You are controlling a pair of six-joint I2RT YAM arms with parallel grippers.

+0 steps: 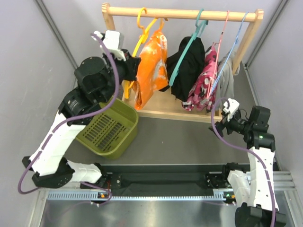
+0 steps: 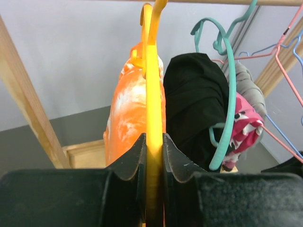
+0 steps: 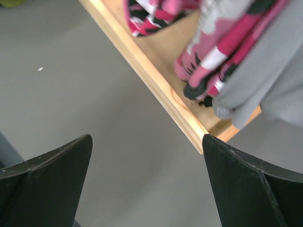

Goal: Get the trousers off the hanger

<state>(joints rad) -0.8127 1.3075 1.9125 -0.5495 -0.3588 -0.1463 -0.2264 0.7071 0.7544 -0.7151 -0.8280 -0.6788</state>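
Note:
Orange-and-white trousers [image 1: 152,66] hang on a yellow hanger [image 1: 140,40] at the left end of the wooden rail [image 1: 182,13]. My left gripper [image 1: 135,68] is shut on the yellow hanger's arm [image 2: 152,94], with the orange trousers [image 2: 128,123] just behind it. My right gripper [image 1: 222,120] is open and empty, low by the right end of the rack's base board [image 3: 156,78], below the pink patterned garment [image 3: 222,42] and the grey garment [image 3: 270,80].
A black garment on a teal hanger [image 1: 189,64], a pink patterned garment [image 1: 204,82] and a grey garment [image 1: 227,78] hang further right on the rail. An olive green basket [image 1: 108,127] stands on the table below the left gripper.

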